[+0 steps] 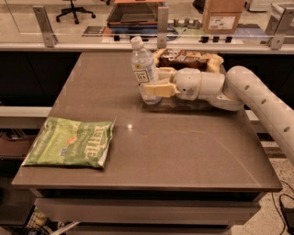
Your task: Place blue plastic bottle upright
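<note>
The gripper is at the far middle of the table, reaching in from the right on a white arm. Its yellowish fingers are clasped around the lower part of the blue plastic bottle. The bottle stands close to upright with its base at the table surface and its white cap leaning slightly to the left. Its pale label carries a dark block of text too small to read. Just behind the gripper, on the far right side of the table, lies a brown snack bag whose writing cannot be made out. Well apart, at the near left corner, a flat green snack bag lies with large white lettering running sideways that seems to read "Kettle". Beyond the table and a low rail, a cardboard box with a white sticker sits at the far right, and an office chair at the far left.
</note>
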You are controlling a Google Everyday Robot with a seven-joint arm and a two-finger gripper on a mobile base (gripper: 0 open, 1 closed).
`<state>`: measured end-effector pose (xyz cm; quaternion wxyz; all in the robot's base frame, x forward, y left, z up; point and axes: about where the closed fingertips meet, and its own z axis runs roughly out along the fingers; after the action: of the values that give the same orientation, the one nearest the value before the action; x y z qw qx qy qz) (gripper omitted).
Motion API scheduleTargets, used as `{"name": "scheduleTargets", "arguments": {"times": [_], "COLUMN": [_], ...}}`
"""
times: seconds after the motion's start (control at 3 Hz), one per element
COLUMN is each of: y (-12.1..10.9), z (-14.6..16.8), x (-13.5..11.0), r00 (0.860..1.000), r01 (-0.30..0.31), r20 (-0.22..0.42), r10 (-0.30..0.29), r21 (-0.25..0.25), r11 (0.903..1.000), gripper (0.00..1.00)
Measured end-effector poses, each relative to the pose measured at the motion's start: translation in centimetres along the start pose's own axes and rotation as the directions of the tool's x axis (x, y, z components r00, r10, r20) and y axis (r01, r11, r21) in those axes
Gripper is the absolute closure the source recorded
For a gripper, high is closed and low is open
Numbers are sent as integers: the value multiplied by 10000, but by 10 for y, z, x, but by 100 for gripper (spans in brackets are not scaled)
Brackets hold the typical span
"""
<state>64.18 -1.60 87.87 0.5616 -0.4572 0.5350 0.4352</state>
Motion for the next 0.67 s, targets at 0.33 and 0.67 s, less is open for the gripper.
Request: {"name": "scheduleTargets", "arguments": {"times": [0.33, 0.67], "y": [1, 2], "z": [2, 5], "x": [0, -1], "r00": [10000, 10000], "r01": [1, 3], "r20": [6, 14], "r10": [-1, -3], "r21": [-34, -84], "r11": [10000, 10000], "gripper": [37, 14]}}
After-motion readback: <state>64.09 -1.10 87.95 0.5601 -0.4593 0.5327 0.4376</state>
